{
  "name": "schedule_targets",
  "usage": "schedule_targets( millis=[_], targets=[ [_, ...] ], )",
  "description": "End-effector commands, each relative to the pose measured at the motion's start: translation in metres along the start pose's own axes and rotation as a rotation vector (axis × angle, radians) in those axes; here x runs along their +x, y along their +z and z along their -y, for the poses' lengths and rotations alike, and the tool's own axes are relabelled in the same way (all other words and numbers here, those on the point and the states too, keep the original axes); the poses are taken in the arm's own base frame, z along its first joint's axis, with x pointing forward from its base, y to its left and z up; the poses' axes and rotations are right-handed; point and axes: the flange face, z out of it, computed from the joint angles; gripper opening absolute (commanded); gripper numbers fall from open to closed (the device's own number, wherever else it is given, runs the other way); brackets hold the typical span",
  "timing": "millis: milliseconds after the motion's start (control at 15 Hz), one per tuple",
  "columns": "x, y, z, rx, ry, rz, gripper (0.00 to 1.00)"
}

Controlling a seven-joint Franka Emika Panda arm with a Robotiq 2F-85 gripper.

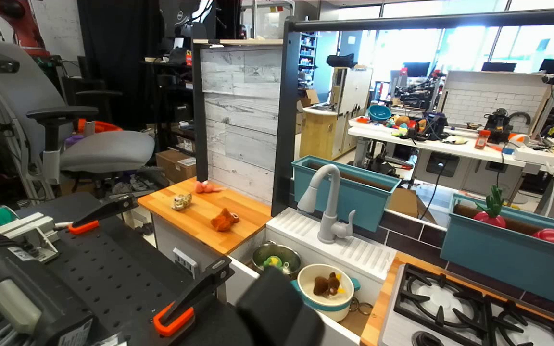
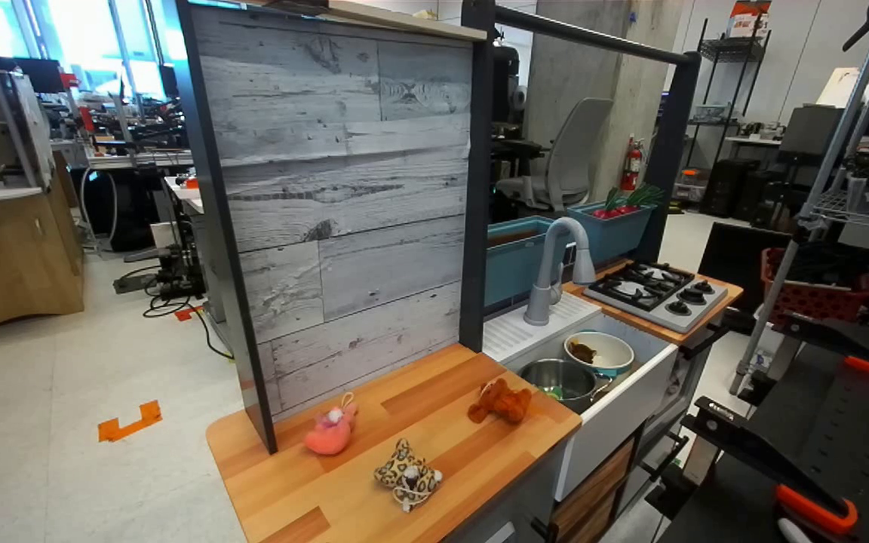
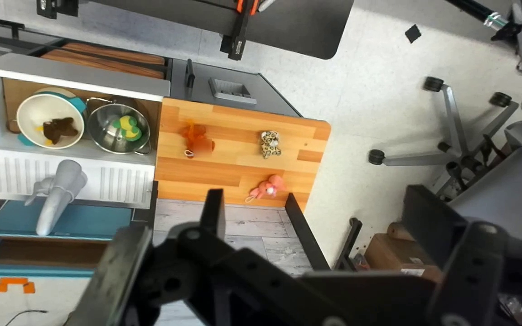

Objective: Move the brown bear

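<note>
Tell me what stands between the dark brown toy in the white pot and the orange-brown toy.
In the wrist view, a steel pot stands between them, a green-and-yellow toy inside.

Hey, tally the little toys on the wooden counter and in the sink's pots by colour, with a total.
Orange-brown toy: 1, on the wooden counter
Pink toy: 1, on the counter
Leopard-spotted toy: 1, on the counter
Dark brown toy: 1, in the white pot
Green-and-yellow toy: 1, in the metal pot
Total showing: 5
</note>
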Motion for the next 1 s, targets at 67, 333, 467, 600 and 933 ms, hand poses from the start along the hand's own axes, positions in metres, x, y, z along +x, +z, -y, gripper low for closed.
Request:
schedule_targets(
  millis=[67,333,467,600,933],
  targets=[
    [0.032,0.066,-0.008,-0.028,0.016,0.067,1.00],
    [0.052,0.137,-0.022,-0.072,0.035,0.121,1.00],
    [0.061,0.168,-0.037,-0.096,0.064,0.136,1.00],
    [0.069,0.199,-0.061,-0.120,0.101,0.147,1.00],
    [0.089,0.276,-0.099,-0.187,0.108,0.208,1.00]
  ],
)
